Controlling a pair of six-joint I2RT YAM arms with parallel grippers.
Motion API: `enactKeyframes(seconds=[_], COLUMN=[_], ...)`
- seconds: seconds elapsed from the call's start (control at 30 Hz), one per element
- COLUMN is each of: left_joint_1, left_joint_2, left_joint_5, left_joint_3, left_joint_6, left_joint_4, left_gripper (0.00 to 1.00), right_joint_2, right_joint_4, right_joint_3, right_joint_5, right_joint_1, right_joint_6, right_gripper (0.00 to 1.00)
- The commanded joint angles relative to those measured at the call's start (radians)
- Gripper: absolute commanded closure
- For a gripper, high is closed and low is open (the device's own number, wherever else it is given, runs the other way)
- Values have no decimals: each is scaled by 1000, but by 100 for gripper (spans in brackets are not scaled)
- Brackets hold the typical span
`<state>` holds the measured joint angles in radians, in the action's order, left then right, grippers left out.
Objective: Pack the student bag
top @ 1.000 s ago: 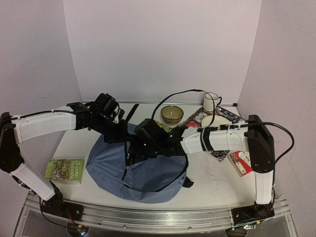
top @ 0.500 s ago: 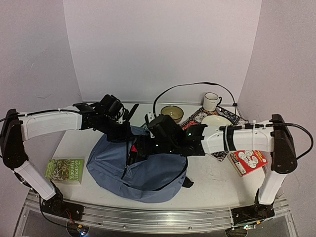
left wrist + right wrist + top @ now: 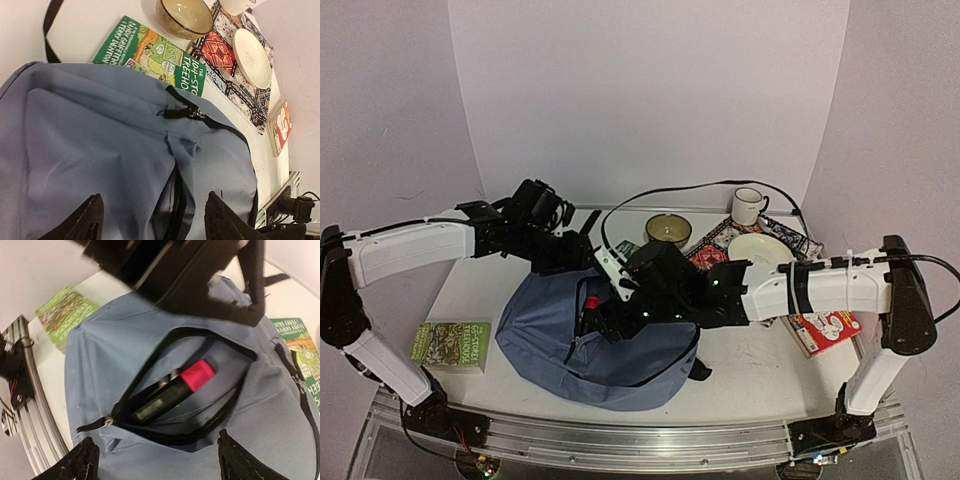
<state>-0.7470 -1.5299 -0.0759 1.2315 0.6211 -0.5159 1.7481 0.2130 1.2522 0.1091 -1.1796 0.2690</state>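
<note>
The student bag (image 3: 630,360) is a slate-blue backpack lying flat on the table, its front pocket unzipped. A black marker with a pink cap (image 3: 172,390) lies inside that pocket, and its red tip (image 3: 590,302) shows from above. My right gripper (image 3: 162,460) hovers open just over the pocket mouth, with nothing between its fingers. My left gripper (image 3: 155,222) stands open above the bag's upper panel (image 3: 90,150), also holding nothing. From above, the left gripper (image 3: 578,258) is at the bag's far edge and the right gripper (image 3: 605,325) over its middle.
A green book (image 3: 450,343) lies left of the bag, and another green book (image 3: 155,52) behind it. At the back right are a brown bowl (image 3: 668,230), a white mug (image 3: 748,205) and a plate (image 3: 757,248) on a patterned mat (image 3: 222,55). A red-and-white book (image 3: 820,328) lies at the right.
My left gripper has opened from shut and come off the bag's fabric. My right gripper has opened wider and moved a little rightward and toward the front; the marker now lies loose in the pocket.
</note>
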Motion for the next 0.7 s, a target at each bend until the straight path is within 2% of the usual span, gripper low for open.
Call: enactKeyframes(seconds=[0.0,0.13,0.43,0.67], left_joint_1=[5,6,6,5], left_joint_2=[145,244,455,491], left_joint_5=[64,66,86,22], left_joint_3=[-105,-225,-456,-565], left_joint_6=[76,151,296,345], left_joint_4=[-24,-54,-120,-138], left_gripper=[26,24,18,18], right_joint_2=[-15,-1,115,191], right_joint_4=[-9,-19,-82,-126], right_joint_3=[-3,7,130,204], right_joint_5=[-21,-48,-73,-62], right_joint_1=[-45,-64,-101,-131], right_joint_6=[-132,-174,-239,-337], right_gripper=[19,20,34,35])
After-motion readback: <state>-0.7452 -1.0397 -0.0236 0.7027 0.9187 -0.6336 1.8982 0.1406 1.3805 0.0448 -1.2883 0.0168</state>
